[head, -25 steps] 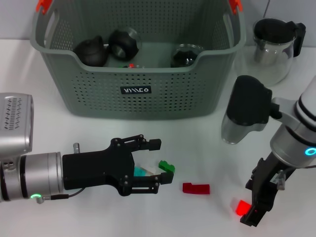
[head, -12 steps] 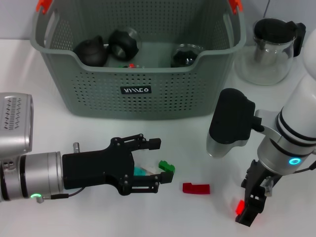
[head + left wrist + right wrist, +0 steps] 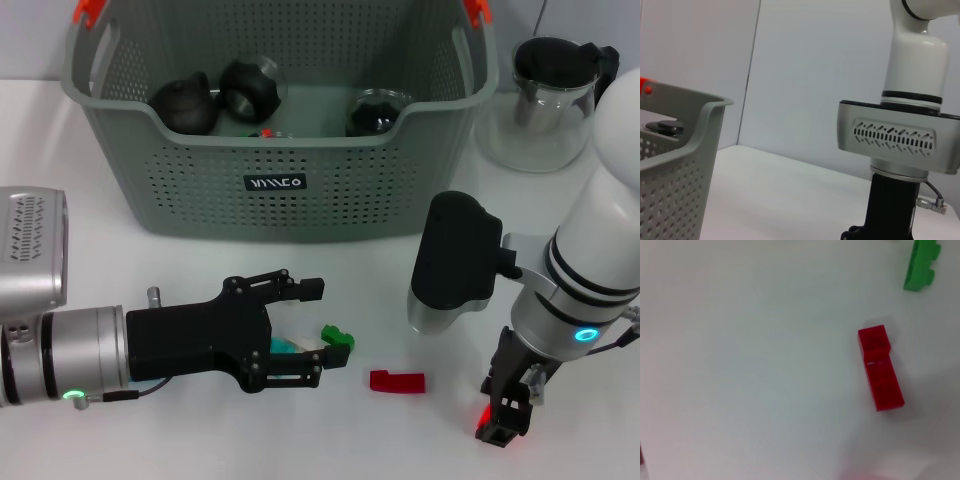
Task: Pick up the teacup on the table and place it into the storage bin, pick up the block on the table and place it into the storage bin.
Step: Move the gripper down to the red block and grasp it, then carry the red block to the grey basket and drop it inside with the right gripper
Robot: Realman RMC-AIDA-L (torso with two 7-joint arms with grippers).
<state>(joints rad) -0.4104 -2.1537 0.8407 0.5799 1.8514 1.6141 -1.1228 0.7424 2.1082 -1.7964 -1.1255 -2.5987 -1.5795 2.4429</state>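
The grey-green storage bin [image 3: 280, 170] stands at the back and holds three black teacups [image 3: 183, 105]; no teacup shows on the table. My left gripper [image 3: 322, 328] is open and well above the table, with a teal block [image 3: 285, 348] and a green block [image 3: 337, 338] lying on the table beneath it. A long red block [image 3: 397, 381] lies to the right of it and also shows in the right wrist view [image 3: 880, 367], with the green block [image 3: 922, 265]. My right gripper [image 3: 505, 415] hangs over a small red block [image 3: 484, 415] and hides most of it.
A glass teapot [image 3: 553, 100] with a black lid stands at the back right, beside the bin. The left wrist view shows the bin's corner [image 3: 670, 165] and my right arm [image 3: 900, 145] beyond it.
My right arm has swung left and nearer the front edge, and its gripper now covers most of the small red block. The left arm has not moved.
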